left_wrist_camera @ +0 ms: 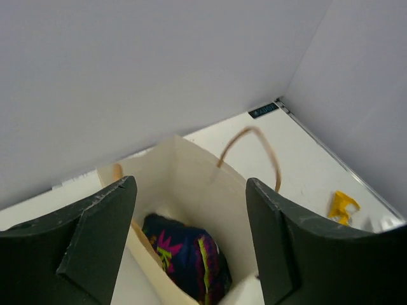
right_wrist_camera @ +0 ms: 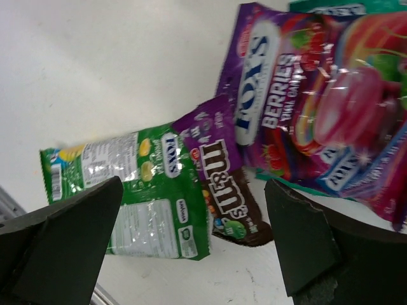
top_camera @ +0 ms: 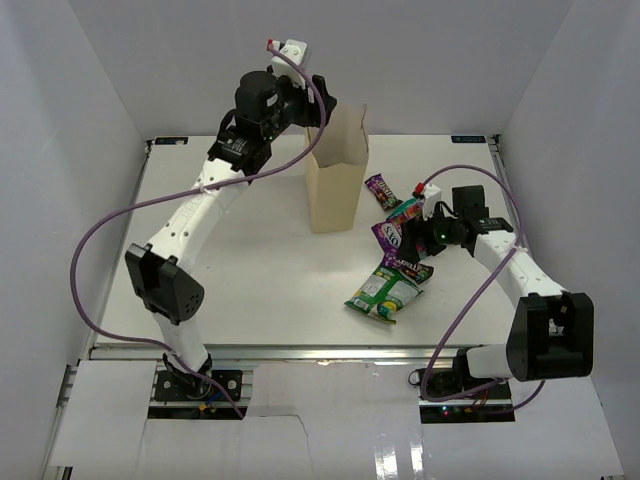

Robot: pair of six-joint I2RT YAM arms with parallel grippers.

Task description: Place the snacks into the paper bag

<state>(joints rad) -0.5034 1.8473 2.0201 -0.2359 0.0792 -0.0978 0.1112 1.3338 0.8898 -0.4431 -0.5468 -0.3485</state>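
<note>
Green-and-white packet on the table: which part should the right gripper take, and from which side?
Probably from straight above: the green-white bag lies flat on the table, leaving little to grab from the side. Take its free end with the barcode, jaws across the width. The opposite end meets the M&M's packet, where a grip might catch both.

paper bag (top_camera: 335, 195): packet (left_wrist_camera: 183, 255) inside | snacks (top_camera: 386, 292): right of it, apparently overlapping
</note>
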